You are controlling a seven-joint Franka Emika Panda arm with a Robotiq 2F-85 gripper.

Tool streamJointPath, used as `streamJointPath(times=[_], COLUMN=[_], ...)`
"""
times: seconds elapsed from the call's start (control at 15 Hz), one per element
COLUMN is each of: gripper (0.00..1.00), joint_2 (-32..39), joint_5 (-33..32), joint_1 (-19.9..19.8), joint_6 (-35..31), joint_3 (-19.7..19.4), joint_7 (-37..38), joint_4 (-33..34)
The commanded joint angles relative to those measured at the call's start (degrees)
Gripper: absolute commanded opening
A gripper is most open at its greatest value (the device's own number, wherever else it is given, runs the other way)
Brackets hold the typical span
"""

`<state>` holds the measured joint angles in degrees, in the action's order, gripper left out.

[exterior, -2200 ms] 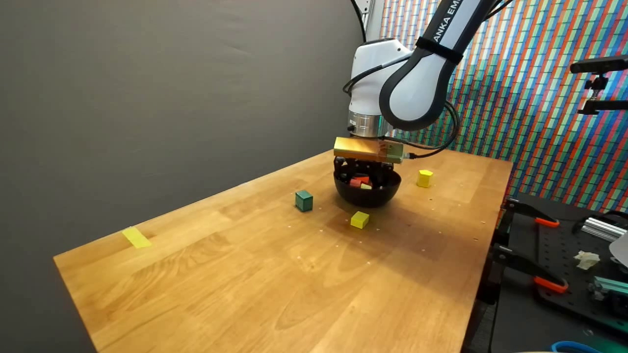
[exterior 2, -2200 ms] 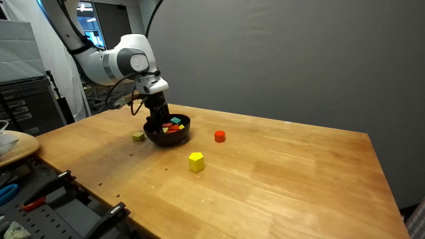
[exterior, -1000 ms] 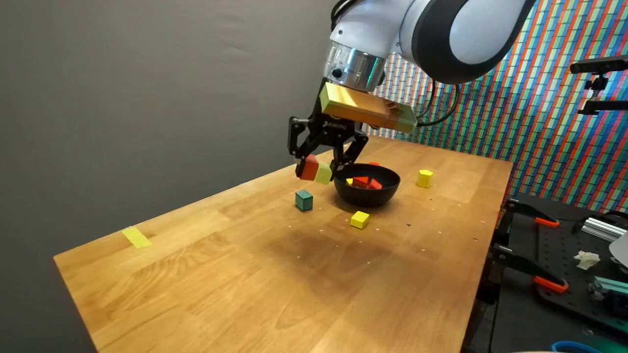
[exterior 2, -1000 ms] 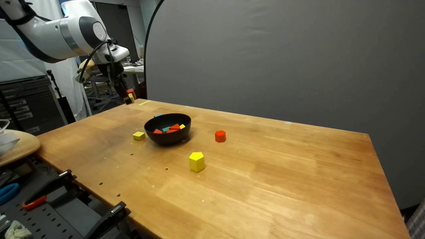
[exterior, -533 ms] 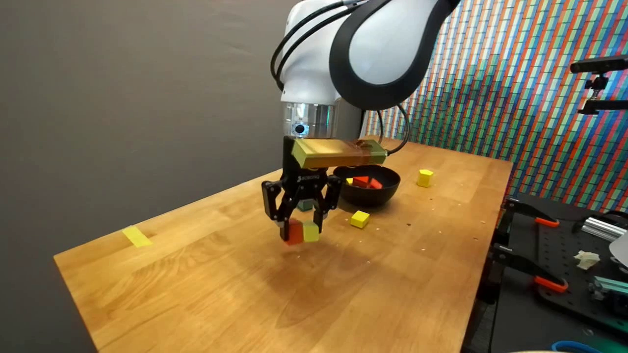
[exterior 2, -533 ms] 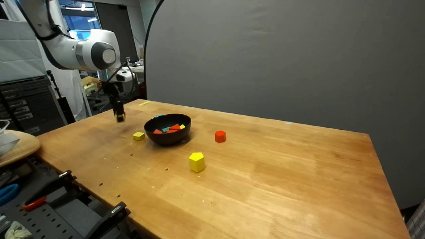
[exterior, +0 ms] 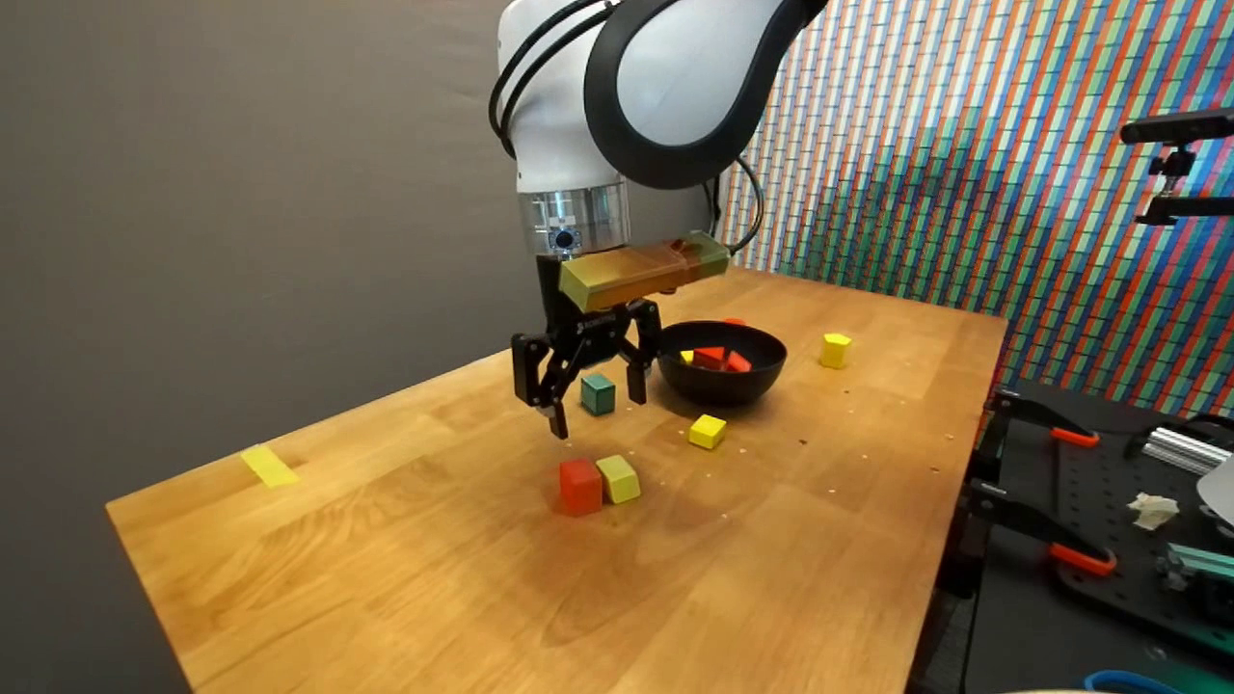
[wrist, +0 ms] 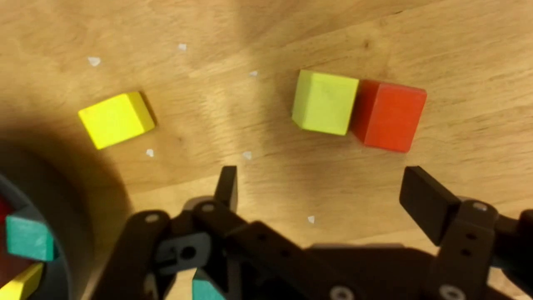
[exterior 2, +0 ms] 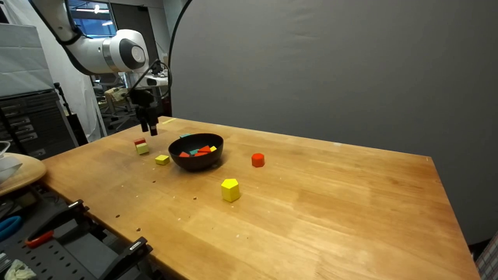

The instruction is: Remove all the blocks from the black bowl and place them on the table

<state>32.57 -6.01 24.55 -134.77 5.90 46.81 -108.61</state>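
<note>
The black bowl (exterior: 721, 386) stands on the table (exterior: 434, 569) holding several blocks: red (exterior 2: 204, 149), green (wrist: 29, 237) and yellow (wrist: 23, 283). A red block (exterior: 580, 487) and a pale yellow block (exterior: 619, 479) sit side by side on the table. A green block (exterior: 598, 394) and a yellow block (exterior: 707, 432) lie near the bowl. Beyond it are a yellow five-sided block (exterior 2: 230, 189) and a red block (exterior 2: 258, 160). My gripper (exterior: 598, 409) is open and empty above the table, beside the bowl. In the wrist view the red and pale yellow pair lies ahead of the fingertips (wrist: 320, 181).
A flat yellow tape strip (exterior: 269, 466) is stuck near the table's far edge. Black and orange clamps (exterior: 1041, 540) grip the table's side edge. A grey backdrop (exterior 2: 330, 77) stands behind the table. A round wooden board (exterior 2: 27, 171) is beside it.
My gripper came out of the bowl with the red and pale yellow blocks, moved away and lowered. It has let them go on the table, opened and risen a little.
</note>
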Motion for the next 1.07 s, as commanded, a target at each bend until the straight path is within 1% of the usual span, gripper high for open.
streamJointPath(times=[0.0,0.07,0.13,0.2,0.27,0.33,0.4,0.47,0.53,0.67,0.73,0.8,0.87,0.93,1.0], gripper=[1.0,1.0,1.0,1.0,1.0,1.0,1.0,1.0,1.0,1.0,1.0,1.0,1.0,1.0,1.0], joint_2=[-5.7,-7.6,-9.4,-11.9,-14.2,-16.3,-17.9,-11.9,-13.6,-15.7,-16.6,-17.7,-19.4,-20.4,-21.6], joint_5=[-4.9,-6.1,-6.7,-8.8,-9.6,-10.1,-8.8,-8.8,-8.7,-8.7,-6.7,-6.2,-4.8,-4.0,-3.4], joint_1=[2.0,1.2,-0.1,-1.3,-3.0,-4.5,-6.4,-4.4,-5.8,-7.2,-8.4,-9.5,-11.0,-12.3,-12.9], joint_6=[0.6,-1.5,-2.2,-3.6,-5.7,-9.2,-11.7,-6.7,-8.6,-9.9,-8.9,-8.6,-10.4,-11.3,-11.5], joint_3=[-4.2,-4.8,-4.7,-5.1,-5.1,-5.4,-5.2,-4.7,-4.9,-4.9,-3.6,-3.0,-2.4,-2.0,-2.6], joint_7=[5.1,5.4,3.6,0.7,-2.0,-3.3,-4.6,-1.6,-2.9,-4.0,-8.3,-12.9,-17.8,-21.7,-24.2], joint_4=[-3.6,-5.9,-8.0,-11.2,-14.2,-17.4,-19.6,-12.3,-14.8,-17.4,-18.3,-19.7,-22.1,-23.7,-25.4])
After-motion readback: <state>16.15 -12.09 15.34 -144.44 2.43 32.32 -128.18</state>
